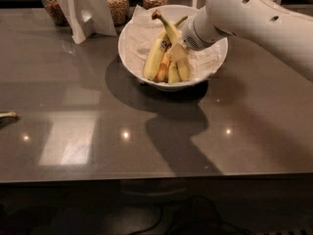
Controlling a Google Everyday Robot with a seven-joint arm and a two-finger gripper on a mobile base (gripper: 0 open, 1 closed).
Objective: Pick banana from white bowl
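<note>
The long, curved yellow banana with a dark brown stem tip (pixel 170 31) lies in the large, round, glossy white bowl (pixel 133 70). The bowl stands towards the back of the dark grey, glossy worktop (pixel 146 146). A white robot arm (pixel 254 18) reaches in from the right. Its gripper (pixel 179 54) sits on this banana at mid-length, covering it there. Whether it has hold of the banana, I cannot tell. A paler green-stemmed banana (pixel 152 60) and a short orange-tinted banana (pixel 161 73) lie just beside it. Glass jars of grains (pixel 117 4) stand behind the bowl.
</note>
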